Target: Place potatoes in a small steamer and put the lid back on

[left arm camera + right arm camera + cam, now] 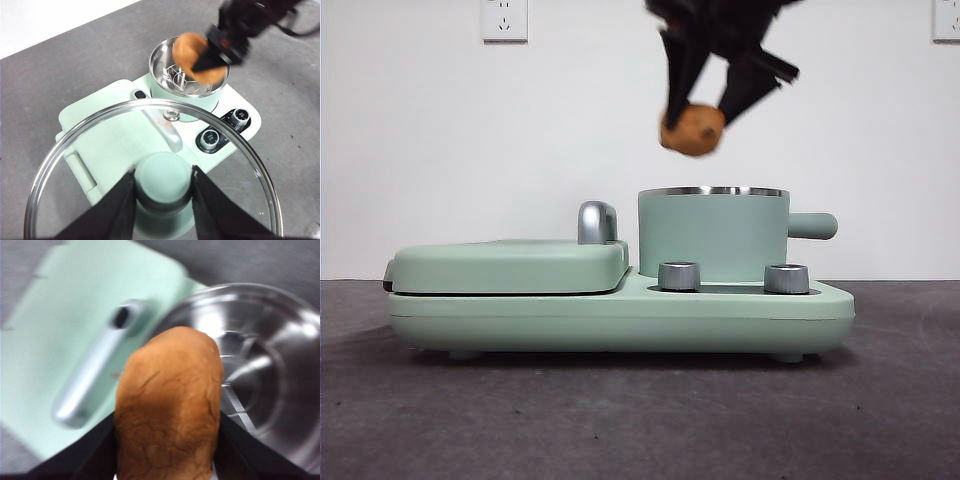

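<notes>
Right pincer: clamped on potato, above open steamer
Left pincer: clamped on lid knob; aloft

A: In the front view the arm is cut off by the top edge, and the pot's inside is hidden behind its own wall.

B: From the right wrist, the potato is cropped by the bottom edge, and the chrome handle behind it is rendered soft and blurred.

A: Much of the pot's floor is blocked from that view by the potato.

B: From the left wrist, the lid is cropped at the bottom edge, and the griddle cover is seen partly through its glass. The dial markings are too small to be read.
</notes>
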`<state>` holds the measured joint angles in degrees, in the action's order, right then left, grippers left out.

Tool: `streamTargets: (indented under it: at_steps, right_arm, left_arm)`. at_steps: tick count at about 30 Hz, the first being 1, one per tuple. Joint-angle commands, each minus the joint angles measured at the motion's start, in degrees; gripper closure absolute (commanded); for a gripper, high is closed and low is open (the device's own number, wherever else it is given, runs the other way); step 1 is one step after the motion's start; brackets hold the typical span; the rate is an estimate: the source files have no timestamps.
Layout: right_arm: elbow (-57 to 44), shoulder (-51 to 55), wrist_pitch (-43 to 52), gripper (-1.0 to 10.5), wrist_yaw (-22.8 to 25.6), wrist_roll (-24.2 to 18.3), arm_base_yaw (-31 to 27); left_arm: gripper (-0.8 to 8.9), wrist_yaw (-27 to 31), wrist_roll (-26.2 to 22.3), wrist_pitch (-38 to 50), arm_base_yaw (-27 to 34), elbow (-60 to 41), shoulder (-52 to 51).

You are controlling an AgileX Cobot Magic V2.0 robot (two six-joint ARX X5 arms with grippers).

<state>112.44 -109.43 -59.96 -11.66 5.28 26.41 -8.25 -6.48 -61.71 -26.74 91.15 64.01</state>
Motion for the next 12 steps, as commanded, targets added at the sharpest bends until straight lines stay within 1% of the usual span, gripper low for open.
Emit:
streamTargets:
  at_steps: [1, 5, 12]
  right_arm:
    - [5.03, -5.18, -1.92, 7.9, 0.13, -1.51, -1.51]
    - [8.11, -10.93, -3.23, 7.9, -0.35, -1.79, -3.78]
    - [8.11, -14.67, -4.46, 7.9, -0.28, -2.27, -3.78]
  left_arm:
    - [8.02, -0.15, -0.57, 1.27, -0.28, 1.11, 0.00]
    - [8.02, -0.15, -0.57, 1.27, -0.28, 1.11, 0.00]
    - [8.02, -0.15, -0.55, 1.27, -0.28, 1.11, 0.02]
